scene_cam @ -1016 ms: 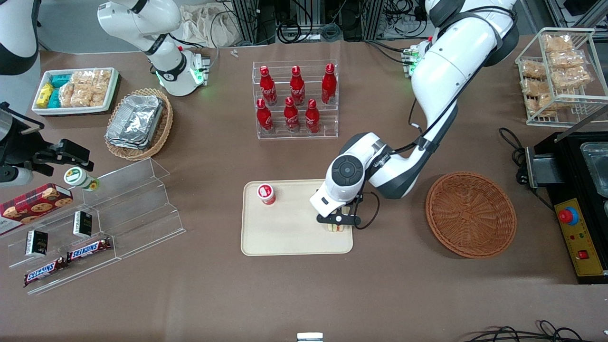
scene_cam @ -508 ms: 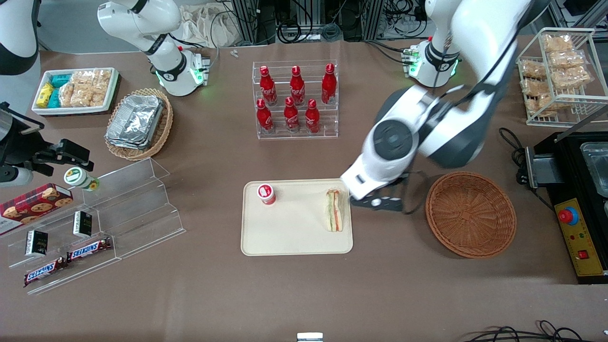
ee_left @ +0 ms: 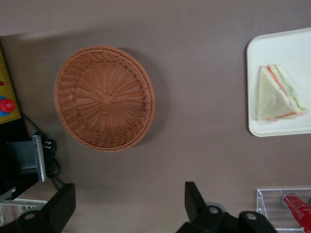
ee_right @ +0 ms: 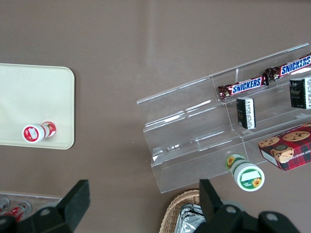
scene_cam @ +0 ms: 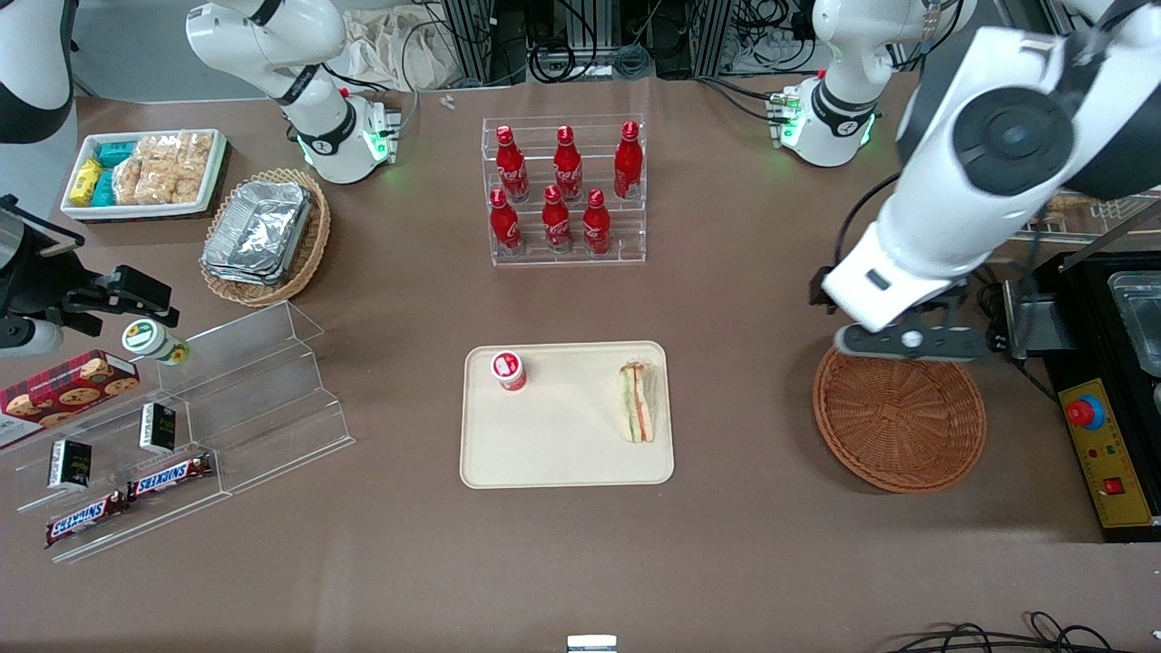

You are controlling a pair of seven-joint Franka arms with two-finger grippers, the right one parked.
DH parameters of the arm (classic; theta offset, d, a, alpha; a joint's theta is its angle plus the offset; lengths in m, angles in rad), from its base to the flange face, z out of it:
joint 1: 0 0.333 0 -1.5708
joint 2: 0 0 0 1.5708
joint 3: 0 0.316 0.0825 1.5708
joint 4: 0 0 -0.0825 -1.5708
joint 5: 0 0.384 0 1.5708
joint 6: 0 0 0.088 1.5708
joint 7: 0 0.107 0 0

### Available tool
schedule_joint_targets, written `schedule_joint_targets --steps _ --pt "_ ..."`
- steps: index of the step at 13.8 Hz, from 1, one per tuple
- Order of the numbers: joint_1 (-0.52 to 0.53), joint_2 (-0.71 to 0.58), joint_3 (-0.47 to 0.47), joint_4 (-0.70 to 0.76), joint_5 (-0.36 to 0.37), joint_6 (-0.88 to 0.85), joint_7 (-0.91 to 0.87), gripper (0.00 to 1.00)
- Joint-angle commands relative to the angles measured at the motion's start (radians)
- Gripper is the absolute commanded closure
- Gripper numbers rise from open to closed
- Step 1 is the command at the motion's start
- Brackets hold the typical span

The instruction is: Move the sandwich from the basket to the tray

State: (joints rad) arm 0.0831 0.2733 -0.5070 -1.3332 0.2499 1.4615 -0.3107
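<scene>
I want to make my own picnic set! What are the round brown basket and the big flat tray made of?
The basket looks like woven wicker: reddish-brown strands spiral outward from its centre. The tray looks like smooth cream plastic with rounded corners, probably moulded. The gripper hovers above the basket, fingers open.

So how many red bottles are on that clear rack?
6 red bottles on the clear rack: three on the upper step, three on the lower step, nearer the camera. None looks hidden. The gripper hangs open above the basket.
</scene>
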Motion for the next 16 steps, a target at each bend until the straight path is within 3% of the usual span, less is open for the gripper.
schedule_joint_targets --steps 1,7,8,10,11,16 --pt "0.046 -0.032 0.002 -0.034 -0.02 0.0 0.002 0.01" --pt "0.118 -0.055 0.043 -0.034 -0.029 0.002 0.01 0.0" --pt "0.094 -0.069 0.118 -0.034 -0.07 0.005 0.018 0.0" --pt "-0.062 -0.103 0.374 -0.037 -0.148 0.013 0.095 0.0" --pt "-0.113 -0.111 0.457 -0.04 -0.171 0.013 0.134 0.0" --pt "-0.114 -0.123 0.506 -0.046 -0.189 0.04 0.223 0.0"
